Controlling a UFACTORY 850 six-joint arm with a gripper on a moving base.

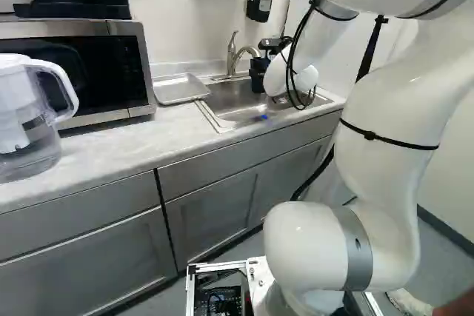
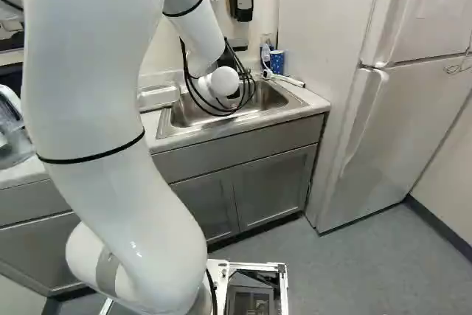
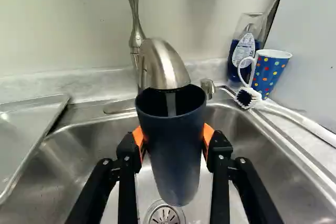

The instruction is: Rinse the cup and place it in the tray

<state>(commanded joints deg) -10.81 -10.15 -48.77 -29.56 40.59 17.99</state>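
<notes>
In the left base view my gripper [image 1: 275, 44] is over the sink, with the dark cup [image 1: 258, 75] at it. The wrist view shows the gripper [image 3: 173, 136] shut on the dark blue cup [image 3: 174, 163], orange pads pressing from two sides. The cup stands roughly upright, mouth up, right under the faucet's spout [image 3: 167, 69], and a stream of water [image 3: 171, 104] falls into it. Its inside is dark. Beside the sink lies the metal tray [image 1: 180, 89], whose near part also shows in the wrist view.
The steel sink [image 3: 247, 156] surrounds the cup below, with its drain [image 3: 165, 214] under it. A dotted mug [image 3: 269, 74], a brush [image 3: 248, 98] and a blue soap bottle [image 3: 242, 51] stand or lie at the sink's far corner. A microwave [image 1: 89, 72] and pitcher [image 1: 29, 120] are on the counter.
</notes>
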